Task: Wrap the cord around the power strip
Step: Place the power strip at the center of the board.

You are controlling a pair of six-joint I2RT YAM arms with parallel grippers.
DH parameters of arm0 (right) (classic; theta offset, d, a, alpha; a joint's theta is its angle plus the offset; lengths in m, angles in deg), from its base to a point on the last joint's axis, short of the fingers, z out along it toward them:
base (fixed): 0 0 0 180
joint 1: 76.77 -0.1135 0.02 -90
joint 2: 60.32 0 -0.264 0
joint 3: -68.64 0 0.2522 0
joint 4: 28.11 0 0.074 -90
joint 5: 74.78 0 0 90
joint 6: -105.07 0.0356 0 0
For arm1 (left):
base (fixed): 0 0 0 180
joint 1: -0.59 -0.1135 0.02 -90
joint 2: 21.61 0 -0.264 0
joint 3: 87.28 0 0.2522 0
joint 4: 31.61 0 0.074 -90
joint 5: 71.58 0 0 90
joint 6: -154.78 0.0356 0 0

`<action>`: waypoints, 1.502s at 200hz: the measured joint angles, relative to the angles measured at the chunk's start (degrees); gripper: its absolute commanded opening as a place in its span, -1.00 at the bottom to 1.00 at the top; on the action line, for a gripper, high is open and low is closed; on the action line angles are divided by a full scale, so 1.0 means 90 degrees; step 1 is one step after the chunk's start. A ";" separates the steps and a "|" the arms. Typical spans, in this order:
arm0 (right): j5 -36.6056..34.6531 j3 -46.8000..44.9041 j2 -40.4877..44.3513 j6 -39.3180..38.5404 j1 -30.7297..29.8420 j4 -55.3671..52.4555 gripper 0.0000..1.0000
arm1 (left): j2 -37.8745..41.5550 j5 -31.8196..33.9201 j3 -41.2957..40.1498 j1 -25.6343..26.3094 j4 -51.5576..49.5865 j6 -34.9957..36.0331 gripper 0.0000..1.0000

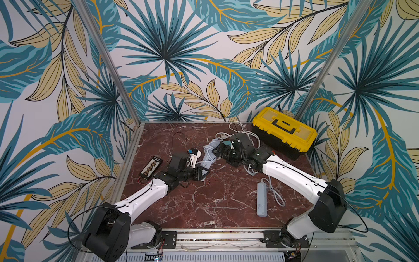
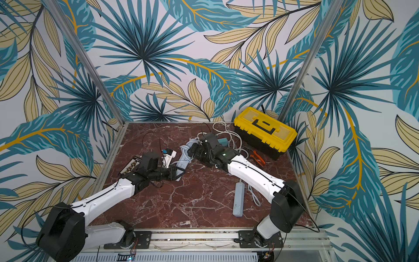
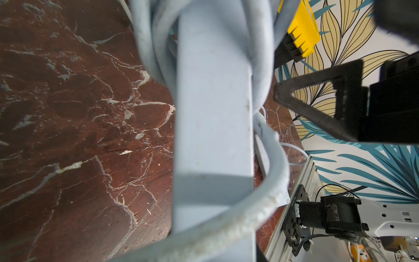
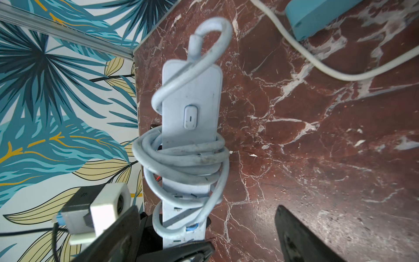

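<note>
Near the middle of the marble-patterned worktop, slightly toward the upper half of both top views, the pale grey power strip is held off the surface at a slant. The left tool is clenched on the strip's lower end. The right tool sits just beside its upper part, released, with its fingers spread wide in the lower corners of the right wrist view and nothing between them.

The cord leaves the strip's top end in a hook, crosses its face and is wound in several loose turns around its middle. The rocker switch above the coils bears one short vertical stroke.

A second power strip lies flat at lower right; its small printed marks cannot be read. A yellow-lidded toolbox stands at the upper right corner.
</note>
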 measured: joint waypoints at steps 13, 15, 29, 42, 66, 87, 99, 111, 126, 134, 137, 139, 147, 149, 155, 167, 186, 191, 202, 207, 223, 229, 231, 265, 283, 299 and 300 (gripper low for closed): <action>-0.0177 0.0104 -0.0138 0.0214 -0.0172 0.0015 0.85 | 0.0002 0.0061 0.0000 0.0046 0.0070 -0.0068 -1.00; -0.0206 0.0112 -0.0153 0.0243 -0.0197 0.0019 0.86 | 0.0002 0.0066 0.0000 0.0051 0.0078 -0.0075 -1.00; -0.0372 0.0119 -0.0223 0.0469 -0.0355 0.0068 0.85 | 0.0010 0.0104 0.0000 0.0090 0.0141 -0.0141 -1.00; -0.0512 0.0131 -0.0321 0.0622 -0.0469 0.0090 0.82 | 0.0012 0.0148 0.0000 0.0119 0.0187 -0.0182 -1.00; -0.0687 0.0233 -0.0658 0.0784 -0.0556 0.0163 0.70 | 0.0041 0.0223 0.0000 0.0153 0.0240 -0.0231 -1.00; -0.0716 0.0301 -0.0903 0.0857 -0.0631 0.0330 0.57 | 0.0068 0.0323 -0.0053 0.0160 0.0231 -0.0304 -1.00; -0.0755 0.0318 -0.0996 0.0911 -0.0699 0.0396 0.44 | 0.0100 0.0333 -0.0092 0.0163 0.0223 -0.0306 -1.00; -0.0784 0.0323 -0.1066 0.0954 -0.0746 0.0512 0.30 | 0.0138 0.0333 -0.0119 0.0175 0.0194 -0.0311 -1.00; -0.0792 0.0359 -0.1122 0.0962 -0.0775 0.0578 0.13 | 0.0187 0.0364 -0.0153 0.0177 0.0189 -0.0318 -1.00; -0.0789 0.0418 -0.1171 0.0979 -0.0801 0.0622 -0.02 | 0.0209 0.0410 -0.0172 0.0172 0.0192 -0.0321 -1.00; -0.0797 0.0442 -0.1190 0.1005 -0.0809 0.0631 -0.08 | 0.0216 0.0425 -0.0177 0.0172 0.0194 -0.0330 -1.00; -0.0794 0.0457 -0.1205 0.0979 -0.0816 0.0641 -0.13 | 0.0223 0.0442 -0.0182 0.0170 0.0192 -0.0338 -1.00; -0.0797 0.0498 -0.1253 0.1018 -0.0831 0.0692 -0.27 | 0.0255 0.0474 -0.0204 0.0151 0.0206 -0.0413 -0.97; -0.0806 0.0508 -0.1265 0.1015 -0.0838 0.0702 -0.30 | 0.0260 0.0476 -0.0209 0.0143 0.0211 -0.0420 -0.93; -0.0831 0.0525 -0.1294 0.0981 -0.0857 0.0726 -0.38 | 0.0284 0.0498 -0.0228 0.0129 0.0211 -0.0444 -0.77; -0.0896 0.0559 -0.1331 0.0935 -0.0906 0.0733 -0.52 | 0.0362 0.0539 -0.0299 0.0119 0.0216 -0.0500 -0.41; -0.1032 0.0712 -0.1423 0.0743 -0.0991 0.0610 -0.68 | 0.0614 0.0619 -0.0474 0.0121 0.0257 -0.0576 0.04; -0.1107 0.0770 -0.1457 0.0661 -0.1005 0.0537 -0.72 | 0.0721 0.0631 -0.0517 0.0129 0.0282 -0.0639 0.12; -0.1256 0.0913 -0.1530 0.0464 -0.1010 0.0323 -0.76 | 0.1022 0.0695 -0.0607 0.0141 0.0284 -0.0687 0.21; -0.1331 0.0988 -0.1559 0.0381 -0.1010 0.0206 -0.77 | 0.1168 0.0753 -0.0629 0.0141 0.0245 -0.0687 0.21; -0.1598 0.1299 -0.1649 0.0066 -0.0993 -0.0192 -0.81 | 0.1588 0.0925 -0.0641 0.0136 0.0063 -0.0707 0.21; -0.1705 0.1413 -0.1681 -0.0063 -0.0986 -0.0328 -0.83 | 0.1734 0.0957 -0.0631 0.0136 -0.0019 -0.0699 0.21; -0.1746 0.1450 -0.1693 -0.0109 -0.0984 -0.0364 -0.83 | 0.1780 0.0954 -0.0627 0.0136 -0.0049 -0.0692 0.21; -0.2225 0.1846 -0.1940 -0.0646 -0.0930 -0.1095 -0.84 | 0.2375 0.1078 -0.0328 0.0126 -0.0852 -0.0561 0.21; -0.2373 0.2055 -0.2140 -0.0809 -0.0935 -0.1496 -0.82 | 0.2696 0.1358 0.0032 0.0087 -0.1586 -0.0335 0.21; -0.2443 0.2118 -0.2297 -0.0818 -0.1013 -0.1693 -0.82 | 0.3014 0.1702 0.0444 -0.0036 -0.2242 -0.0066 0.21; -0.2446 0.2120 -0.2305 -0.0816 -0.1018 -0.1698 -0.82 | 0.3033 0.1719 0.0466 -0.0044 -0.2271 -0.0051 0.21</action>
